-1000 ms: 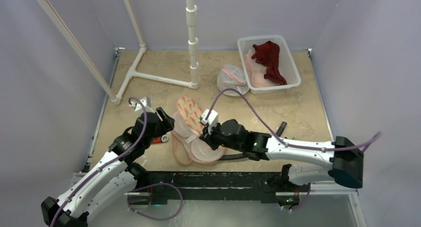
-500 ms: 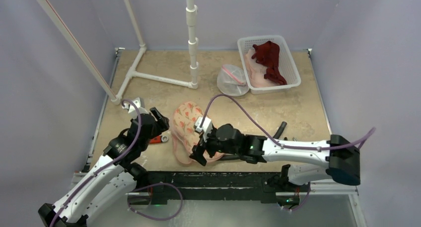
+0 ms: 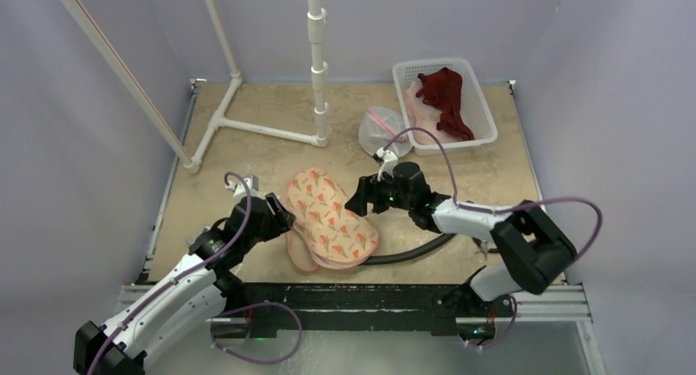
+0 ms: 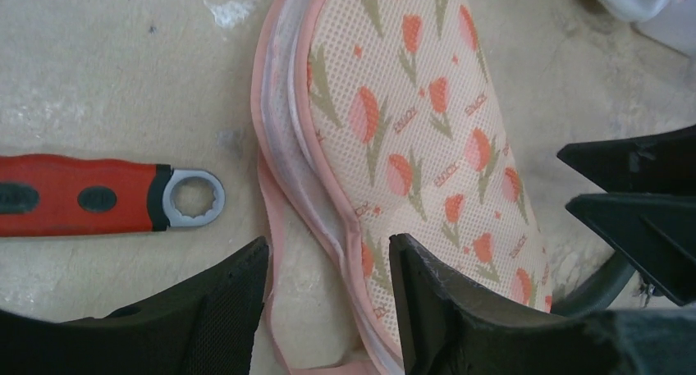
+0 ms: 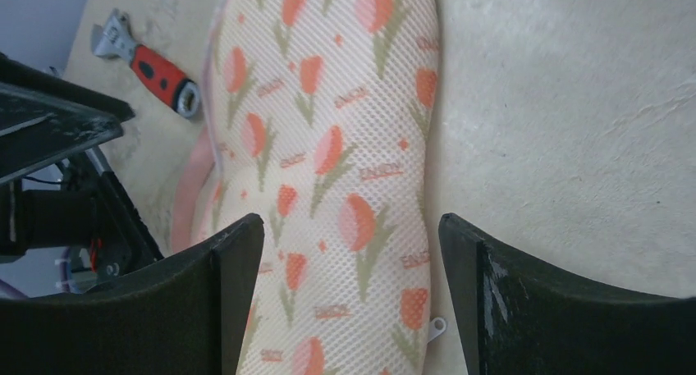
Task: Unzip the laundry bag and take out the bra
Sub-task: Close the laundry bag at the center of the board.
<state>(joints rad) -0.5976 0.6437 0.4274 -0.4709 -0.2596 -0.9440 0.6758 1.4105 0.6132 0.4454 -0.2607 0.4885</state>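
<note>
I count one laundry bag (image 3: 332, 219) on the counter (image 3: 246, 157), lying flat between my two arms: an oval of cream mesh printed with orange tulips, edged in pink. A pink band (image 4: 271, 186) loops out from under its near rim, and I cannot tell whether that is the bra's. The left gripper (image 4: 328, 252) has its jaws partway apart, straddling that rim with bare counter showing between them. The right gripper (image 5: 353, 227) hangs over the bag's right edge, jaws wide and holding nothing. One red-handled wrench (image 4: 98, 198) with a steel ring head lies left of the bag. At the back stands one white lattice basket (image 3: 450, 148) with two garments, dark red (image 3: 443, 92) and pale pink (image 3: 423, 125), and beside it one round white mesh pouch (image 3: 382, 129).
</note>
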